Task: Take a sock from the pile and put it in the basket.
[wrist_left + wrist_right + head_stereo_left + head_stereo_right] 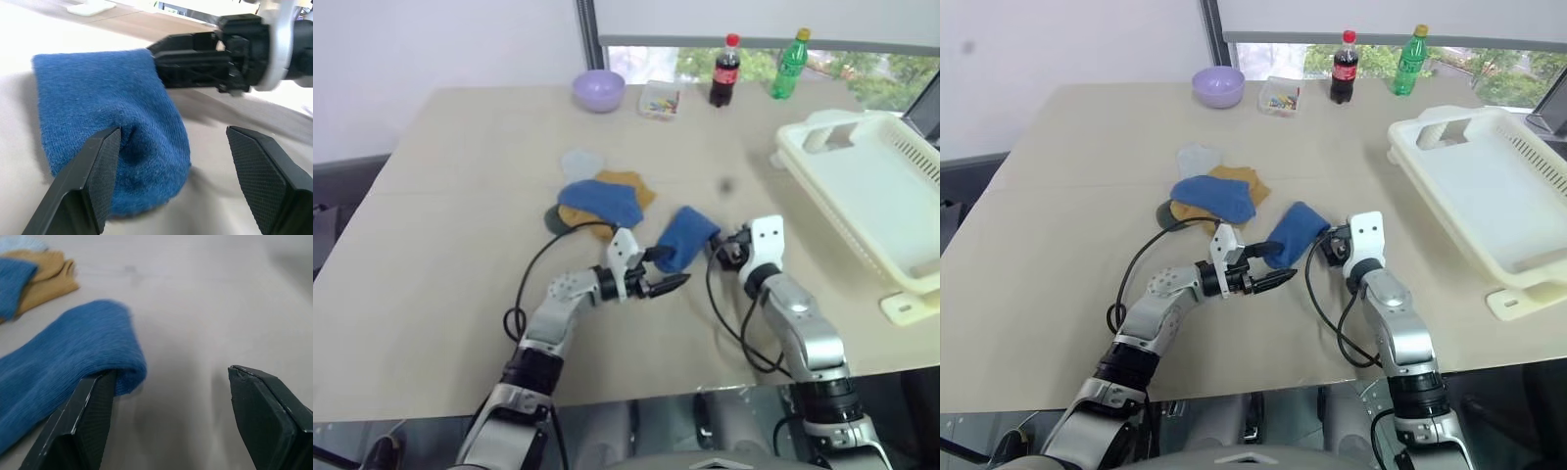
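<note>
On the surface (460, 294), midway between the pile (597, 201) and the basket (871, 196), lies a single blue sock (685, 235), already apart from the heap. We have both grippers at it: left gripper (671, 283) at its near end, right gripper (722, 247) at its basket-side end.

Fingers on both sides are spread wide, nothing clamped. In the left wrist view one finger (93, 176) sits against the sock's rounded end, the other stands clear over bare surface. Same story in the right wrist view: one finger (83, 416) just touches the sock's edge, the other is well off to the side (so the sock is beside each gripper, not between the fingers).

Step in hand, as we read it: lining up the grasp on the separated sock. Not gripped yet, not lifted.

Next move calls for shifting one gripper sideways so the fabric sits between its fingers, closing, then lifting and carrying it right to the basket. Right gripper looks better placed, being nearer the basket.
</note>
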Motion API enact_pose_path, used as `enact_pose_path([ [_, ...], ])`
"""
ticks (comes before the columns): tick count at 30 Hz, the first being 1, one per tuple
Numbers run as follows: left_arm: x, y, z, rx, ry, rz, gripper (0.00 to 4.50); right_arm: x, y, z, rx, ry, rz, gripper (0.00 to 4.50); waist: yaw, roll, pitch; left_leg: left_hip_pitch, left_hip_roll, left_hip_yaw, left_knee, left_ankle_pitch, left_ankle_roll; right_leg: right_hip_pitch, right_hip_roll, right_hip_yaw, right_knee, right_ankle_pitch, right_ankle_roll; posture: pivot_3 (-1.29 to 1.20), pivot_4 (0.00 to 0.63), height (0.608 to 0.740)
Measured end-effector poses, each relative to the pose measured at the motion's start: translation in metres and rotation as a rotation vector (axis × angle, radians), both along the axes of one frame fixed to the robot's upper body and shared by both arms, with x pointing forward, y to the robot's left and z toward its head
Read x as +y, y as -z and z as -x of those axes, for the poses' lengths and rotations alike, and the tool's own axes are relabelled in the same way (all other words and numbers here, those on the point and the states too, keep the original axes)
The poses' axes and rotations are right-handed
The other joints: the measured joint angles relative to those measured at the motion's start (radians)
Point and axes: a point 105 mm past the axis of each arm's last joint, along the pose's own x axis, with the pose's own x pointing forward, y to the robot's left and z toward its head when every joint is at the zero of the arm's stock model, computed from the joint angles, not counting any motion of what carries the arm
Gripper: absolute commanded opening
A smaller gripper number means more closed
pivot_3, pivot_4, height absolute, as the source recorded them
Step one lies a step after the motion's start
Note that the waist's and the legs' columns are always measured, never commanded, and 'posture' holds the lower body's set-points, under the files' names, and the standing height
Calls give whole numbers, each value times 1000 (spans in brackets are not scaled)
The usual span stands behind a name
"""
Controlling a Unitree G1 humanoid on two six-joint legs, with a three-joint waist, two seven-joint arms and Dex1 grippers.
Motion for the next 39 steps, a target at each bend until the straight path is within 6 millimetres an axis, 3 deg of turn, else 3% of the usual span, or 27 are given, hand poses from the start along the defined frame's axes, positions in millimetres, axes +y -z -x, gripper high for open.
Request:
enact_pose_path([
  [7,3,1,3,3,-3,0,3667,-42,-21,-10,-156,189,44,3699,-1,0,0,0,0,0,0,0,0,0,0,0,0,0,0,0,150,740],
  [11,4,1,3,4,-8,0,3667,-49,-46,-10,-287,200,70,3699,-3,1,0,1,0,0,0,0,0,0,0,1,1,0,0,0,150,740],
  [14,4,1,3,4,-9,0,3667,-41,-43,-8,-250,152,-24,3699,-2,1,0,1,1,0,0,0,0,0,1,0,2,0,0,0,150,740],
  [21,3,0,2,2,-9,8,3667,4,6,11,122,-78,-378,3699,0,1,0,1,0,0,0,0,0,0,-1,1,2,0,-1,0,150,740],
  [29,3,-6,-1,-13,-11,16,3667,24,2,14,224,-178,-608,3699,-2,1,0,1,1,0,0,0,0,0,1,0,2,0,0,0,150,740],
  [35,2,-6,-1,-12,-14,21,3667,30,-6,-10,243,-202,-763,3699,-2,1,0,1,1,1,0,0,0,-1,0,1,2,0,0,0,150,740],
  [38,2,-6,-2,-14,-20,23,3667,29,-11,-18,219,-196,-774,2918,1,1,0,-1,1,0,0,0,0,-1,0,0,2,0,0,0,150,740],
  [39,3,-6,-2,-14,-22,23,3667,29,-12,-19,209,-201,-774,2390,0,1,0,-2,1,0,0,0,0,-2,0,0,2,0,0,0,150,740],
])
